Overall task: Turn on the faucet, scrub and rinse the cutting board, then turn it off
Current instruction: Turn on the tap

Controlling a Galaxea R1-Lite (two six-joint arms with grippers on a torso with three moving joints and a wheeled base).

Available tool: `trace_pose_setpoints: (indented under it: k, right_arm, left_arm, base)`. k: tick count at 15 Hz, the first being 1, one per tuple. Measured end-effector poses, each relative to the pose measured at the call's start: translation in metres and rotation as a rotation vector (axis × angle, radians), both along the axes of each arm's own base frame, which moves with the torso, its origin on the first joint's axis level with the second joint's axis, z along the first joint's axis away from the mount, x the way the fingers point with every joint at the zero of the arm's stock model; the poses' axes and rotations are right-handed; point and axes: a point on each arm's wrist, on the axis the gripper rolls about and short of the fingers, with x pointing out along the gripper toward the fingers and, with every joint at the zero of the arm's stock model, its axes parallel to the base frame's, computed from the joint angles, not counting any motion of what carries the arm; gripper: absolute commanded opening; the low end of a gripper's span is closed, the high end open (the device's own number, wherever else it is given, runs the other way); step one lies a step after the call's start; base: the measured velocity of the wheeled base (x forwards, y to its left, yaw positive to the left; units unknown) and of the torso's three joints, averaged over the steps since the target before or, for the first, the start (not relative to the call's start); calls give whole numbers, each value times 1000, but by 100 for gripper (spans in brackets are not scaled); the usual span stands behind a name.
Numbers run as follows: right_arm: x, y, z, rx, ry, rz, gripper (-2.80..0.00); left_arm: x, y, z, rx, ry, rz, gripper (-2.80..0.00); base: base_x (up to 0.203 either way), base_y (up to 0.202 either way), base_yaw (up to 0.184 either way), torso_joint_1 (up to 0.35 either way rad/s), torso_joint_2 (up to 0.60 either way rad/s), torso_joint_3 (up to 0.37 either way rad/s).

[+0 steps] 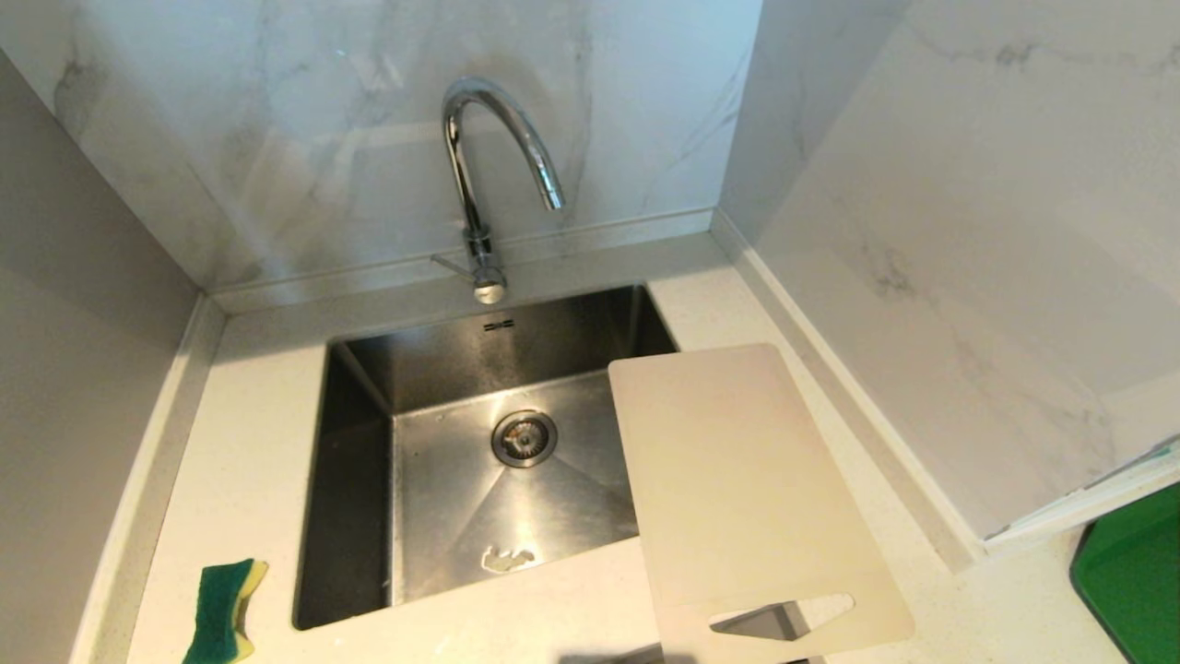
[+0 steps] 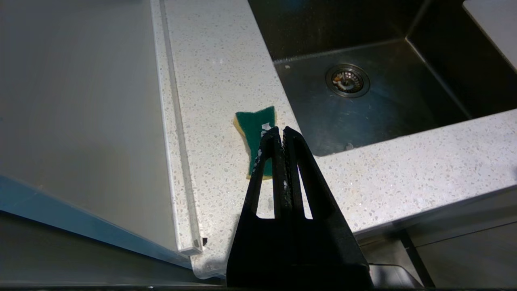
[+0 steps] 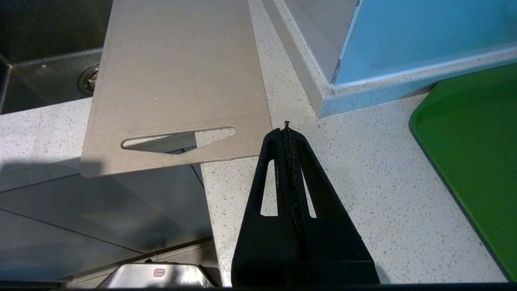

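Shiny faucet (image 1: 479, 175) has no water running, so nothing is done yet. Cutting board (image 1: 737, 480) lies dry on the bench (image 1: 240, 433), partly over the sink (image 1: 369, 387). Left claw (image 2: 280, 130) and right claw (image 3: 286, 130) are pinched closed, holding nothing.

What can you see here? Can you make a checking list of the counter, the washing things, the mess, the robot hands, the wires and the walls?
Surface: white speckled counter around a steel sink; a small pale patch on the sink floor.
Job's things: faucet behind the sink, no water running; cutting board on the counter, overhanging the sink's right side and the counter's front edge; green-and-yellow sponge left of the sink.
Clutter: green tray at far right.
Grippers: left gripper shut, above the sponge; right gripper shut, beside the board's handle end; both empty.
Cables: nothing seen.
Surroundings: marble-look walls.
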Motion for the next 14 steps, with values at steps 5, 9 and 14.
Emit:
trace_pose_setpoints:
  k: [5, 9, 14]
  right_arm:
    - [0, 0, 0, 1, 0, 0, -280]
    - [0, 0, 0, 1, 0, 0, -280]
    - [0, 0, 0, -3, 0, 1, -280]
  left_arm:
    - [0, 0, 0, 0, 0, 0, -280]
    - [-1, 0, 1, 44, 18, -1, -280]
    - [-1, 0, 97, 22, -48, 2, -280]
  base:
    - [0, 0, 0, 0, 0, 0]
    - [0, 0, 0, 0, 0, 0]
    - [0, 0, 0, 0, 0, 0]
